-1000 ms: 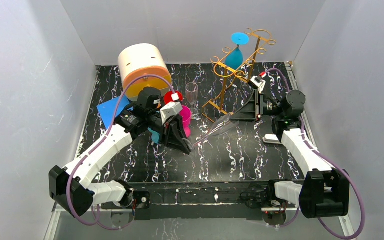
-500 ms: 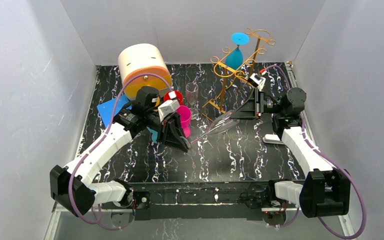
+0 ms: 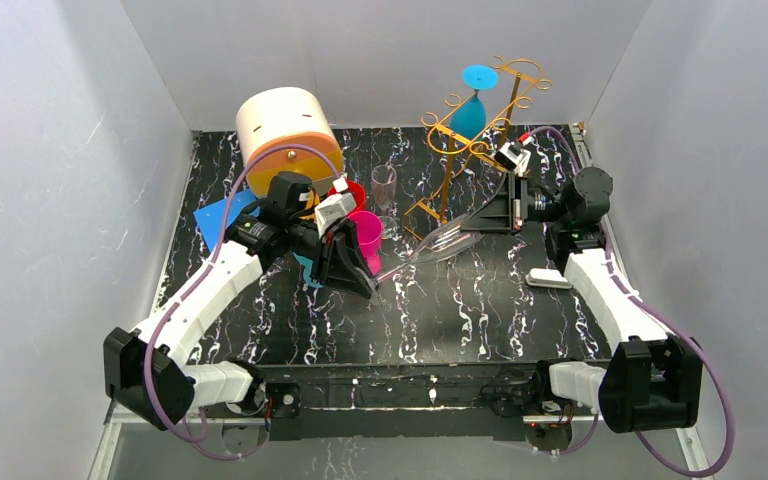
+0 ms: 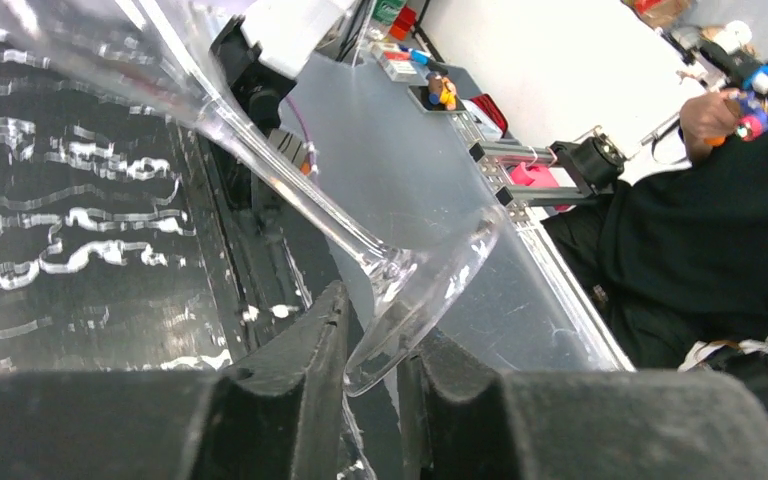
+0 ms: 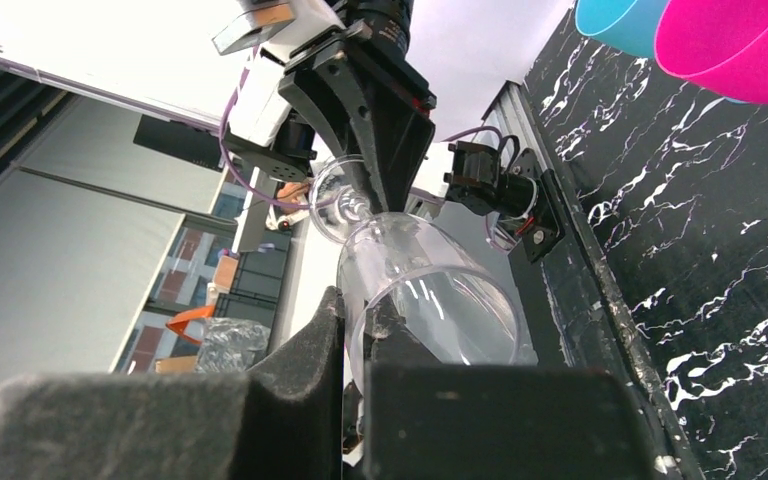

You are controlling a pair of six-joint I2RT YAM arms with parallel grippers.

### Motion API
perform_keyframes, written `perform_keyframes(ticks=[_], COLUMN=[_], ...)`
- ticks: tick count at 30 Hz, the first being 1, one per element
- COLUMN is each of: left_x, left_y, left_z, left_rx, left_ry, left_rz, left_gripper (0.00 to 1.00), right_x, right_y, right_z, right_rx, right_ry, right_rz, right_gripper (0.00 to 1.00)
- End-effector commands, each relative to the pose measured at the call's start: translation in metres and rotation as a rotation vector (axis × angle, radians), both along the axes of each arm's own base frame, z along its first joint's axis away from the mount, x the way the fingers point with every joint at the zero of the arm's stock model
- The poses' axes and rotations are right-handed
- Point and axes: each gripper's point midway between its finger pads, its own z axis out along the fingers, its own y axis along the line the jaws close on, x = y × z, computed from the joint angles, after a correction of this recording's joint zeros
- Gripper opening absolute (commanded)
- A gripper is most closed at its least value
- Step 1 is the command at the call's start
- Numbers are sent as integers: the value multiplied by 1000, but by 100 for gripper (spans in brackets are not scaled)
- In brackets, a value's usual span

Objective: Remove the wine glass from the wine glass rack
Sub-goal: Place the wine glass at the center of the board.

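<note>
The clear wine glass (image 3: 447,241) hangs sideways over the worktop (image 3: 480,310), right end effector (image 5: 358,315) clenched on its rim, left end effector (image 4: 370,332) straddling its foot, grip unclear.

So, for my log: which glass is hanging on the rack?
The blue glass, foot up in the golden rack; the clear sideways glass is off it.

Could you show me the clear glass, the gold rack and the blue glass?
clear glass (image 3: 448,241): overhead view, its bowl.
gold rack (image 3: 446,178): overhead view, upright wire.
blue glass (image 3: 468,118): overhead view, its bowl.
</note>
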Motion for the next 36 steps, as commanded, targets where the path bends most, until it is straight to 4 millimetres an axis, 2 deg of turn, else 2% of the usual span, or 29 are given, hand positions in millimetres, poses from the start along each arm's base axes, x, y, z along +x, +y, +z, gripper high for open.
perform_keyframes(ticks=[1,9,12,18,21,27,36], left_x=[55,46,44,40,40,39,37], left_y=[-6,8,14,27,32,37,36], left_z=[-30,-34,-38,-43,-45,-44,-36], left_rx=[189,269,304,377,416,448,438], left_ry=[-55,-54,-58,-101,-102,-109,-97], left_rz=[270,320,346,381,402,424,425], left_gripper=[22,42,54,67,89,98,98], right_x=[-28,-21,-19,-10,-8,-8,8], right_y=[10,11,12,14,14,14,15], right_z=[11,5,3,4,2,4,-5], right_rx=[-9,-27,-30,-46,-58,-65,-142], right_ry=[-123,-124,-123,-138,-126,-138,-135], right_rz=[116,99,92,62,53,39,-36], right_gripper=[1,1,1,1,1,1,1])
